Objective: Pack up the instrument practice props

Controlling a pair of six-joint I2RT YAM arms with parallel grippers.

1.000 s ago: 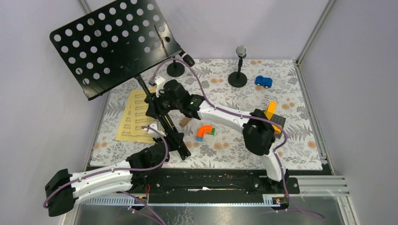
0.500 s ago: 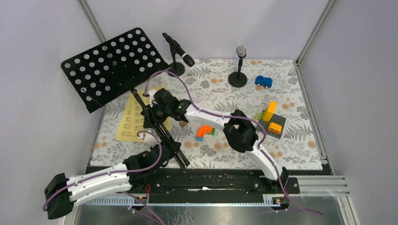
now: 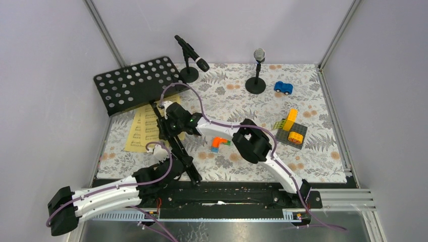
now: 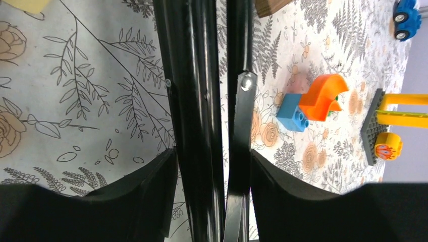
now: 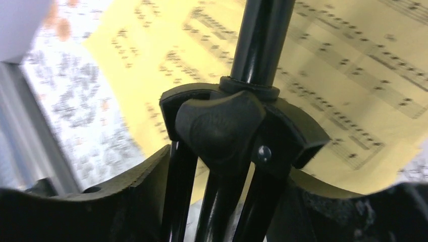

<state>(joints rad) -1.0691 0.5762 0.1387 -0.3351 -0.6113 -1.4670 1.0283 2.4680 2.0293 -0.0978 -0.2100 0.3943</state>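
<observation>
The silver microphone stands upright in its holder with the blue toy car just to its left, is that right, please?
Not quite: the top external view shows the blue toy car to the right of the silver microphone, not its left; the microphone does stand upright in its holder.

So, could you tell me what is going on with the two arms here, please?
Both arms are handling the black music rack. The left tool is clamped on its folded legs near the feet, and the right tool grips them farther up, by the collar. The yellow pages lie flat beneath the pole. The black microphone and silver microphone sit in their holders at the back, not yet packed.
</observation>
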